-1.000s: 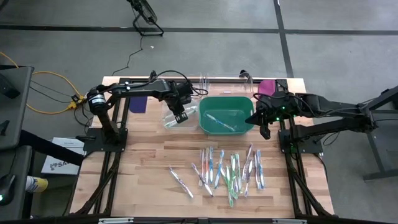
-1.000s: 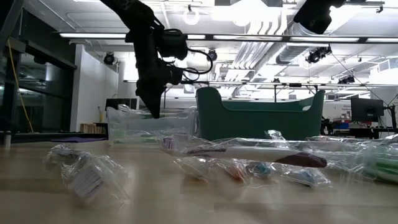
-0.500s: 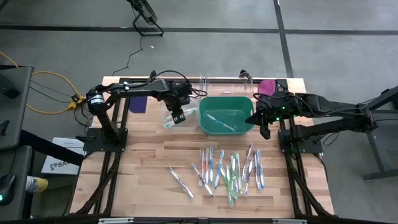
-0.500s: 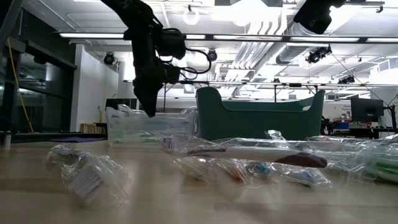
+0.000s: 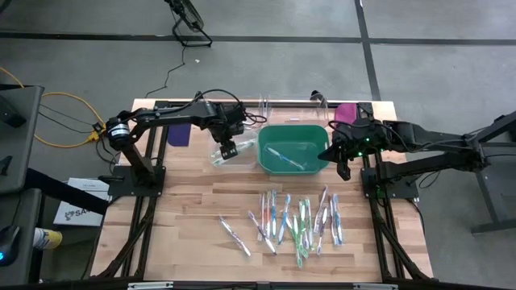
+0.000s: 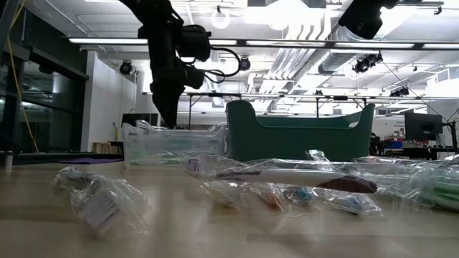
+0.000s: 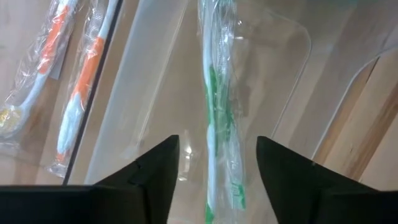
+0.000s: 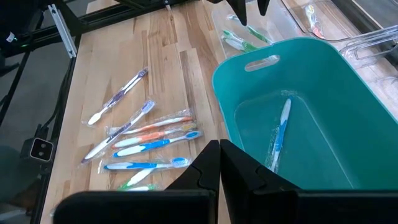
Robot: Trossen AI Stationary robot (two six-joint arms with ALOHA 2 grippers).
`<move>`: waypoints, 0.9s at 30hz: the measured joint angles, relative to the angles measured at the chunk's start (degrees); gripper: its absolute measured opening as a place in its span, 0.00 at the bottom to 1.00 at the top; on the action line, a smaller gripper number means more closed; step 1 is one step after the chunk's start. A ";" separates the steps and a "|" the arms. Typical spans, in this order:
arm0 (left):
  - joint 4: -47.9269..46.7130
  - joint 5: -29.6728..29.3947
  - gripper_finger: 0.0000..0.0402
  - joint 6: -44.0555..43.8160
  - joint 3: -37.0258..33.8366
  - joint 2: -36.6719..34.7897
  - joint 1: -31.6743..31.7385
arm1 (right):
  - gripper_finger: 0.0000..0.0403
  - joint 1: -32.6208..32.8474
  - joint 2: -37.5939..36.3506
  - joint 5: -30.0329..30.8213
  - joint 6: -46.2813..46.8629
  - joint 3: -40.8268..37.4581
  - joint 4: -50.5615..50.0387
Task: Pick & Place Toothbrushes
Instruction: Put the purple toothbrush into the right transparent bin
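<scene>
My left gripper (image 7: 217, 168) hangs open above a clear bin (image 5: 230, 155), fingers pointing down. A wrapped green toothbrush (image 7: 214, 124) lies flat on that bin's floor below the fingers, clear of them. Beside it stands a teal bin (image 5: 292, 149) holding a blue toothbrush (image 8: 280, 134). Several wrapped toothbrushes (image 5: 294, 217) lie on the wooden table near its front edge. My right gripper (image 8: 219, 162) is shut and held in the air at the teal bin's right side (image 5: 342, 165). In the low view my left gripper (image 6: 166, 115) stands just above the clear bin (image 6: 172, 143).
Two orange toothbrushes (image 7: 74, 93) lie in wrap beside the clear bin. Purple flat pieces lie at the far left (image 5: 179, 133) and far right (image 5: 347, 110). More clear containers (image 5: 266, 109) stand at the far edge. Bare wood (image 5: 193, 201) lies left of the toothbrush pile.
My left gripper has opened and risen a little above the clear bin, letting go of the green toothbrush, which now lies in the bin.
</scene>
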 joint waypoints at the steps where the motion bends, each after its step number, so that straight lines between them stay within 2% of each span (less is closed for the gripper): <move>1: -0.10 0.01 0.56 0.02 0.00 0.00 0.00 | 0.01 0.00 0.00 -0.01 0.01 0.00 0.00; 6: -1.15 0.05 0.67 0.61 0.00 0.00 0.00 | 0.01 -0.02 0.00 -0.01 0.01 0.00 0.00; 9: -1.17 0.18 0.71 1.94 0.00 0.00 0.00 | 0.01 -0.01 0.00 -0.01 0.00 0.00 0.01; 19: 1.27 3.08 0.68 5.12 -0.02 -5.69 -1.12 | 0.01 -0.01 0.00 0.00 -0.01 0.00 0.00; 27: 4.94 -0.05 0.65 5.62 -0.02 -12.23 -5.99 | 0.01 -0.01 -0.02 -0.01 -0.01 0.00 0.00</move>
